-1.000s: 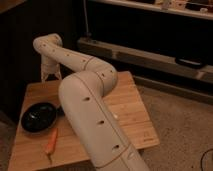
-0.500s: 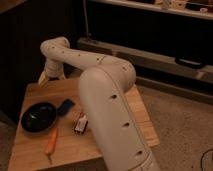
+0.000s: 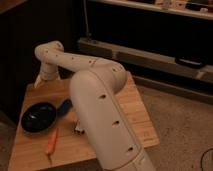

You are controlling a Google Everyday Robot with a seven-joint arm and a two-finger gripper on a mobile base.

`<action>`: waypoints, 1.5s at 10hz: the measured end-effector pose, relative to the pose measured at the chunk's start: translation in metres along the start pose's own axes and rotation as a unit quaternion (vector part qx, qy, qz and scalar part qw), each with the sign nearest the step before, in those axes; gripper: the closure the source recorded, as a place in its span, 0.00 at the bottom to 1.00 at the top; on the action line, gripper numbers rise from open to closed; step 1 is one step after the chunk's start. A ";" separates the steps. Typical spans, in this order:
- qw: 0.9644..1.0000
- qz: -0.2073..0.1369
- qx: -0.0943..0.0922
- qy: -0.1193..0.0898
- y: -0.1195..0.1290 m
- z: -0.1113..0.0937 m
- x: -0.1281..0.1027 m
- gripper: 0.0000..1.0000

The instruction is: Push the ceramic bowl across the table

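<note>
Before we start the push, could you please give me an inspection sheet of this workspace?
Surface: table, light tan wood planks.
Job's things: ceramic bowl, black, upright, near the left edge.
Clutter: blue item right of the bowl; orange item in front; small item by the arm.
Grippers: gripper over the far left corner, jaws open, empty, apart from the bowl.
Cables: possible cable on the floor, lower right.
Surroundings: dark shelving behind; speckled floor.

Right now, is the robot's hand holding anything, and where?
Nothing. The gripper hangs open above the table's far edge, apart from the ceramic bowl.
</note>
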 end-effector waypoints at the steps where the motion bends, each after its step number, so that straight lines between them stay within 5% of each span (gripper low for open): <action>1: 1.000 -0.002 -0.001 0.001 0.004 0.001 0.001 0.20; 6: 1.000 -0.002 -0.001 0.000 0.004 0.001 0.001 0.20; 11: 0.999 0.007 0.032 -0.020 0.003 -0.008 0.019 0.20; 15: 0.999 -0.005 0.025 -0.036 0.036 0.010 0.011 0.20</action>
